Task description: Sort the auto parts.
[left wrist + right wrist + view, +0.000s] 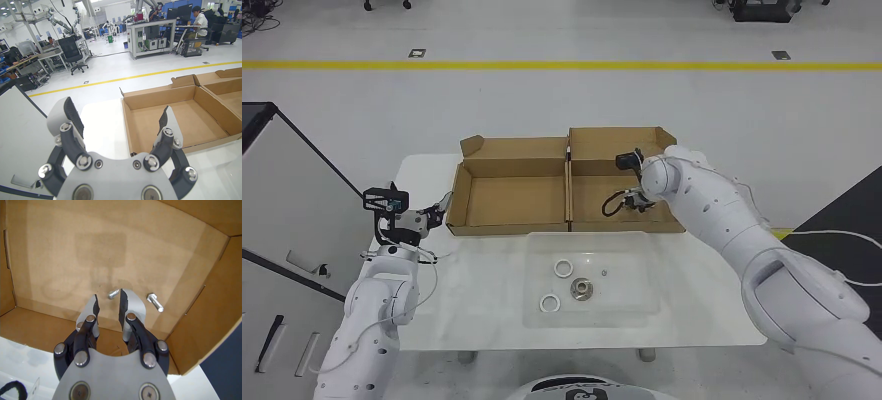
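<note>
Right of centre in the top view, the right cardboard box [588, 196] holds a bolt [154, 302] lying flat, hex head toward the box's middle, threaded end toward a corner. Your right hand [108, 297] hangs over that box, narrowly parted, empty. Your left hand [117, 108] gapes wide beside the left box [170, 117].

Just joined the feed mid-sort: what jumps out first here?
The right gripper hangs open inside the right cardboard box, over a hex bolt and a second metal fastener. Nearer the robot, a clear tray holds two white rings and a metal fitting.
</note>
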Tool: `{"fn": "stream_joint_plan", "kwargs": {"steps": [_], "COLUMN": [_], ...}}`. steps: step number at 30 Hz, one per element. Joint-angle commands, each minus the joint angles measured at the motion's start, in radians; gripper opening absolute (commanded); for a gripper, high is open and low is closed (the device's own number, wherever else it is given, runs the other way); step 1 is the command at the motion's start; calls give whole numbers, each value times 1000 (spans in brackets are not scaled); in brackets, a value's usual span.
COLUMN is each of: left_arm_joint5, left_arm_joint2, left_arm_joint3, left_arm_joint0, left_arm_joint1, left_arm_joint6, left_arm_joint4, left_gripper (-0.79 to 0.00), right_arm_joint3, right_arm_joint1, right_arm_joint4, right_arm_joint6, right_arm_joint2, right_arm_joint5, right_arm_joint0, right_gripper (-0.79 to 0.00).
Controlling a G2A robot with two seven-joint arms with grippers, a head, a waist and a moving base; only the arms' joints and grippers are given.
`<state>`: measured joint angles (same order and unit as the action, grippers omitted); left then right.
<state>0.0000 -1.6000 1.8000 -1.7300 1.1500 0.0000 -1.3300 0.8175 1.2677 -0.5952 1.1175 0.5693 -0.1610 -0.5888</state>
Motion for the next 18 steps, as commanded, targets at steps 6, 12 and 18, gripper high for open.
{"fn": "stream_joint_plan", "kwargs": {"steps": [6,12,18], "left_arm_joint5": [0,0,0], "left_arm_joint2": [0,0,0], "left_arm_joint3": [0,0,0], "left_arm_joint0": [0,0,0], "left_arm_joint1": [0,0,0], "left_arm_joint6": [0,0,0], "left_arm_joint4": [0,0,0], "left_gripper": [0,0,0], "right_arm_joint3": [65,204,460], "right_arm_joint1": [-14,-59,-124], "right_arm_joint4": [-31,-73,-98], "right_arm_joint6": [1,39,118], "right_arm_joint2": [41,127,268], "right_arm_joint5": [3,-7,-3], "right_arm_joint0": [13,-3,-80], "right_gripper": [-471,0,0]}}
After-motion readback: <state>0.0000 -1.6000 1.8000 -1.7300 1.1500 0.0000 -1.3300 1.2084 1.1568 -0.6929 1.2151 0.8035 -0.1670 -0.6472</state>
